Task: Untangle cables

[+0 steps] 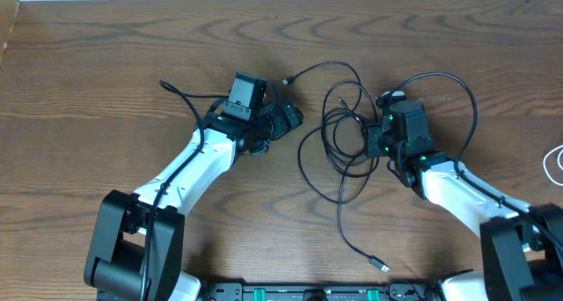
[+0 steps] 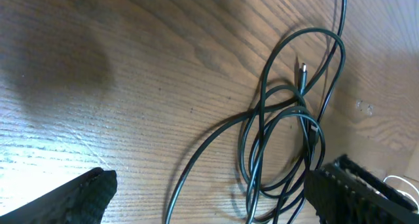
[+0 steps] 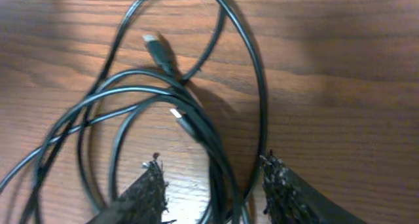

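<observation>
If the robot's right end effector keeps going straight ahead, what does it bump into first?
Probably the tangled thin black cables: strands run between the right end effector's open fingers, though its height above them is unclear.

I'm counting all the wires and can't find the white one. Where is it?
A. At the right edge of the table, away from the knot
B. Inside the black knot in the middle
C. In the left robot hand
A: the white cable curls at the table's right edge, apart from the black cables tangled in the middle, and the left gripper is open and holds nothing.
</observation>
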